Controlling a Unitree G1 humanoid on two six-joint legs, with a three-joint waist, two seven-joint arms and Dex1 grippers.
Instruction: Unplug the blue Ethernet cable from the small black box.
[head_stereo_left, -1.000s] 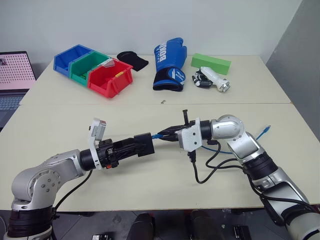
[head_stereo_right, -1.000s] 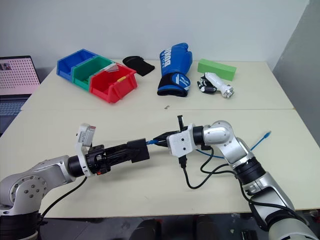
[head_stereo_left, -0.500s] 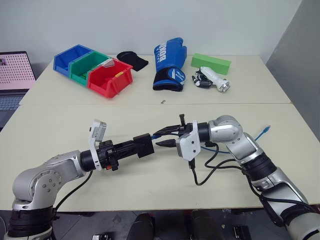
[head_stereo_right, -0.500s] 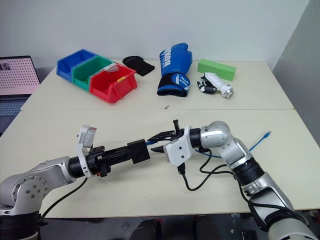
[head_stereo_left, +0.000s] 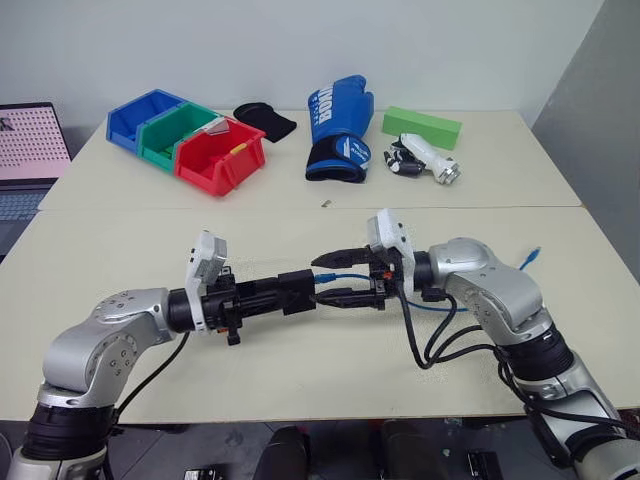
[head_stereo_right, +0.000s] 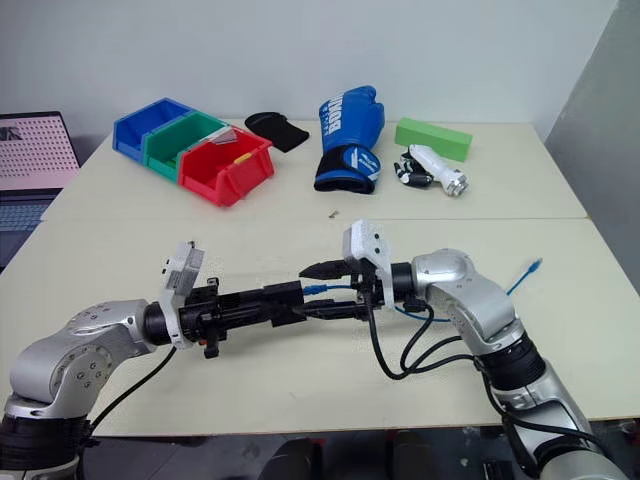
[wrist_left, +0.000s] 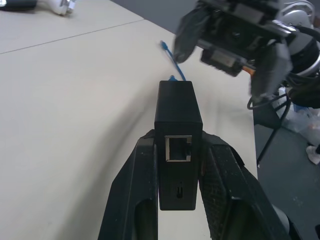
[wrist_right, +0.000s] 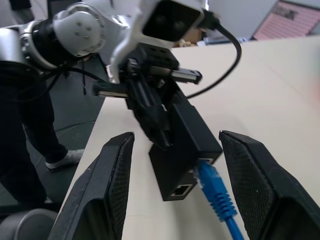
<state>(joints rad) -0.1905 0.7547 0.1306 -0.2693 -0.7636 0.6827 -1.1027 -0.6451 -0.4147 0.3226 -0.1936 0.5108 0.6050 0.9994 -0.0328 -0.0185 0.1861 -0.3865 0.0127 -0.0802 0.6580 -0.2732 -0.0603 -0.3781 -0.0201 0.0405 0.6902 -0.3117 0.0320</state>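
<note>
My left gripper (head_stereo_left: 286, 294) is shut on the small black box (head_stereo_left: 298, 291) and holds it above the table's near half. The left wrist view shows both fingers (wrist_left: 142, 170) clamped on the box's (wrist_left: 178, 107) sides, with an empty port facing the camera. The blue Ethernet cable (head_stereo_left: 346, 277) is plugged into the box's far end. Its plug (wrist_right: 212, 185) sits in the box (wrist_right: 186, 142). My right gripper (head_stereo_left: 324, 280) is open, one finger above the plug and one below, not touching it. The cable runs under my right arm, and its free end (head_stereo_left: 530, 258) lies on the table at the right.
Blue (head_stereo_left: 148, 113), green (head_stereo_left: 182, 130) and red (head_stereo_left: 222, 155) bins stand at the back left, next to a black fabric piece (head_stereo_left: 266, 121). A blue boxing glove (head_stereo_left: 338, 125), a green block (head_stereo_left: 422, 127) and a white tool (head_stereo_left: 427, 160) lie at the back. A laptop (head_stereo_left: 25, 150) sits beyond the left edge.
My right gripper has rolled over and opened, letting go of the cable by the plug. The left wrist rolled a little with the box. The plug stays in the box.
</note>
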